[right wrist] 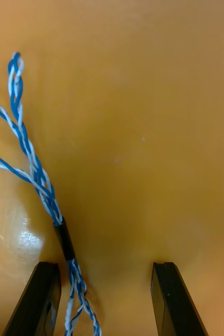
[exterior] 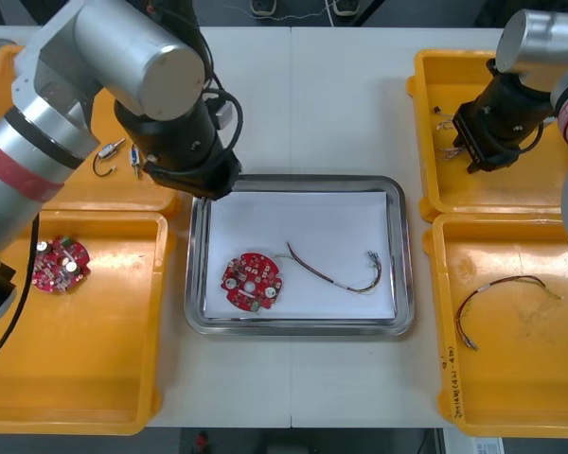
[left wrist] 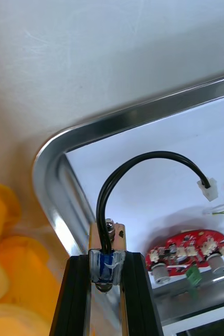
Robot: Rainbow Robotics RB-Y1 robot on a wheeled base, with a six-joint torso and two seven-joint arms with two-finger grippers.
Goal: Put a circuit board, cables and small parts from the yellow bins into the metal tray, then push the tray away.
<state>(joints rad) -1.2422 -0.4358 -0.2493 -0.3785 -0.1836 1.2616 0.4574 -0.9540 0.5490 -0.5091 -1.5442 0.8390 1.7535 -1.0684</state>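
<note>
We see the light table (exterior: 293, 104) with the metal tray (exterior: 303, 180) mid-frame in the front view, white inside and mostly bare. The yellow bin (exterior: 424, 113) at upper right holds our right gripper (right wrist: 107, 269). Its fingers are spread, and the twisted blue and white cable (right wrist: 35, 176) lies lengthwise just inside one of them. Our left gripper (left wrist: 106, 258) hangs at the tray's upper-left corner, clamped on a black cable (left wrist: 123, 167) that arcs inward toward the circuit board (exterior: 251, 281). We judge a small inward shift comes before release.
</note>
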